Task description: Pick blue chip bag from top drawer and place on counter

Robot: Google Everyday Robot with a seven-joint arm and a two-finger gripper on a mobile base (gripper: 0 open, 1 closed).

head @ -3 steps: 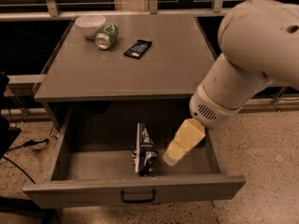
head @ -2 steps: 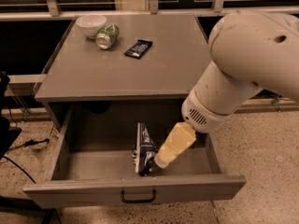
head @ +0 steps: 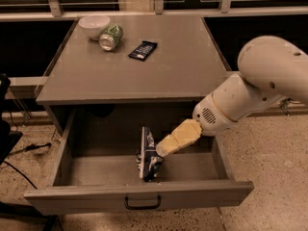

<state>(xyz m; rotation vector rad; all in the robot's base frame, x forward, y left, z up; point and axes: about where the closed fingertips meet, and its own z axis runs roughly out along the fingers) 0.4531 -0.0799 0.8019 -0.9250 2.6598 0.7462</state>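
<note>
Camera view: the blue chip bag (head: pixel 148 154) is seen standing on edge midway across the open top drawer (head: pixel 86 197), its thin profile offered to the gripper (head: pixel 160 151), which is lowered into the drawer against the bag's flank, seemingly for a pinch; whether hold is taken cannot be told.

One claw (head: pixel 161 151), low in the one drawer (head: pixel 139 196) beside one blue chip bag (head: pixel 147 160). Beyond the claw on the worktop (head: pixel 183 66): one bowl (head: pixel 94 25), one can (head: pixel 110 36), one wrapper (head: pixel 143 50).
</note>
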